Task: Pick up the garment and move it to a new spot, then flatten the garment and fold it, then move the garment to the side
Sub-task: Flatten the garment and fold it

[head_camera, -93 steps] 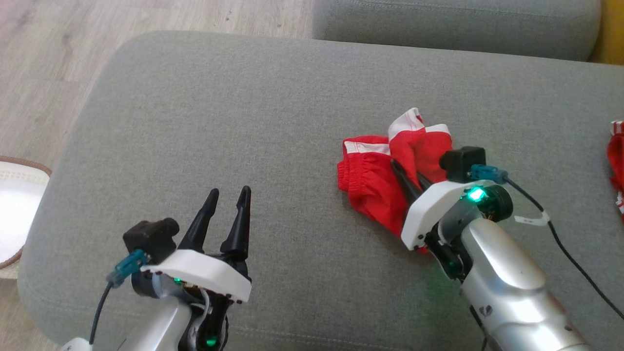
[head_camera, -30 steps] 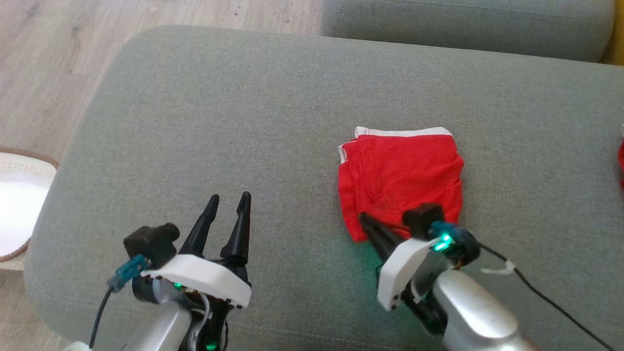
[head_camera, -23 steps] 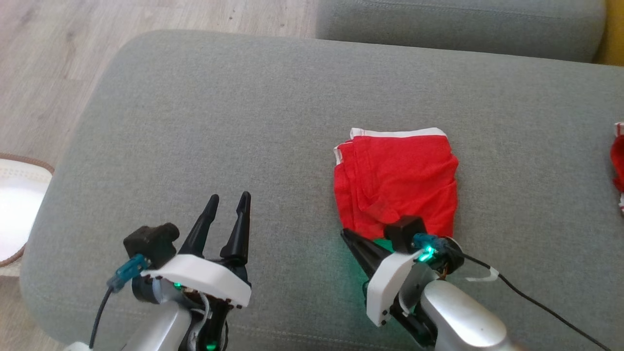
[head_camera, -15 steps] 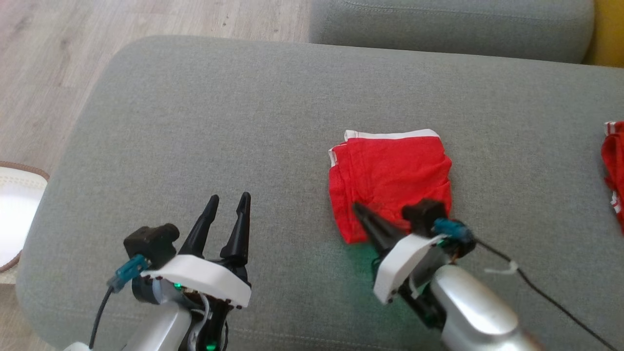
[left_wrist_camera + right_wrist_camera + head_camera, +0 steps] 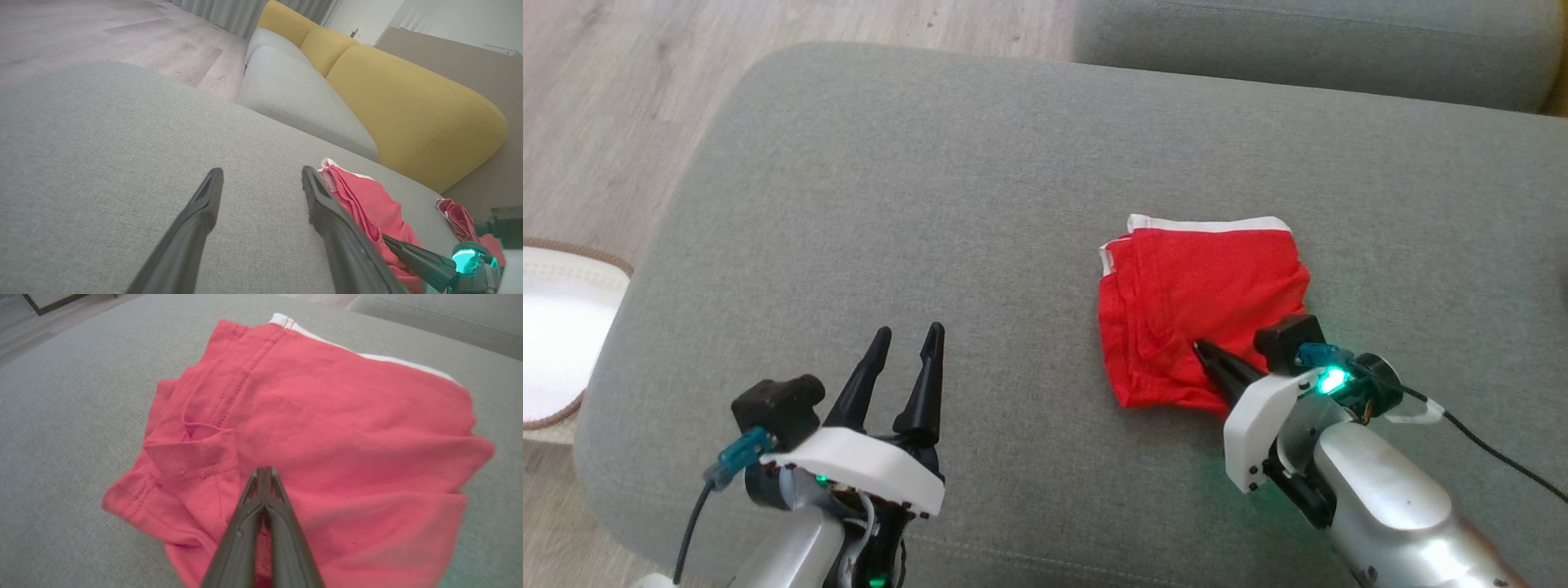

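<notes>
Red garment (image 5: 1196, 310) folded flat on grey cushion (image 5: 890, 204) | right gripper (image 5: 1200, 346) closed tight, tips over its near part | left gripper (image 5: 908, 330) spread wide, well apart

Grey sofa cushion (image 5: 915, 188) fills the middle, pale wood floor (image 5: 596, 98) at ten o'clock, second grey cushion (image 5: 1307, 41) at one, yellow backrests (image 5: 412, 102) beyond.

Grey cushion (image 5: 890, 204); wood floor (image 5: 596, 106); yellow backrest (image 5: 412, 110); white brown-rimmed object (image 5: 556, 327) on floor.
</notes>
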`<state>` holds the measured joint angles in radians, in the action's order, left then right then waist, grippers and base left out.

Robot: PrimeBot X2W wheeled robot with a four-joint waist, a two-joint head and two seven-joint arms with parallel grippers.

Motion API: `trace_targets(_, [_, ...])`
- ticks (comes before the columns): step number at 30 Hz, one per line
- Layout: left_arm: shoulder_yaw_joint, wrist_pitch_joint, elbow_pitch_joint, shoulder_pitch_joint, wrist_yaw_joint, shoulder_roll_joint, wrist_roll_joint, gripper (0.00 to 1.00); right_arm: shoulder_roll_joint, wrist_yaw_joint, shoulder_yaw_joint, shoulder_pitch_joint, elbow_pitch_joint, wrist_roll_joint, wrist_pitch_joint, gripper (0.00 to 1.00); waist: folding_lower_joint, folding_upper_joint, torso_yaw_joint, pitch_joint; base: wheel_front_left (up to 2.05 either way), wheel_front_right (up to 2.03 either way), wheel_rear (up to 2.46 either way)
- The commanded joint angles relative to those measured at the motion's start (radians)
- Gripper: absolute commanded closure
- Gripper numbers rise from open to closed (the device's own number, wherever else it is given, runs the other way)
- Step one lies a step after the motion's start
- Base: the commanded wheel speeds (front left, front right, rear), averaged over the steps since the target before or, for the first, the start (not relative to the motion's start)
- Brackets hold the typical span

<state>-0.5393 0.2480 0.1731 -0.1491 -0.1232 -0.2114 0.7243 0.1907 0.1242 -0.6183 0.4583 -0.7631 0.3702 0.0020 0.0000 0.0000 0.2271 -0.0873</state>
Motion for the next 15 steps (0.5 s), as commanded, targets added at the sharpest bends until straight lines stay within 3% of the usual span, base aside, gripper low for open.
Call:
trace_targets(1, [0.032,0.009,-0.027,-0.047,0.001,-0.010,0.005,0.00,0.005,0.007,-0.026,0.035,0.020,0.012,0.004,1.00,0.0000,0.0000,0.007,-0.004,0.00,0.00,0.00])
trace_targets(15, [0.043,0.011,-0.026,-0.050,0.004,-0.006,0.001,0.00,0.064,0.007,-0.256,0.055,0.128,0.165,0.013,1.00,0.0000,0.0000,0.016,-0.019,0.00,0.00,0.00])
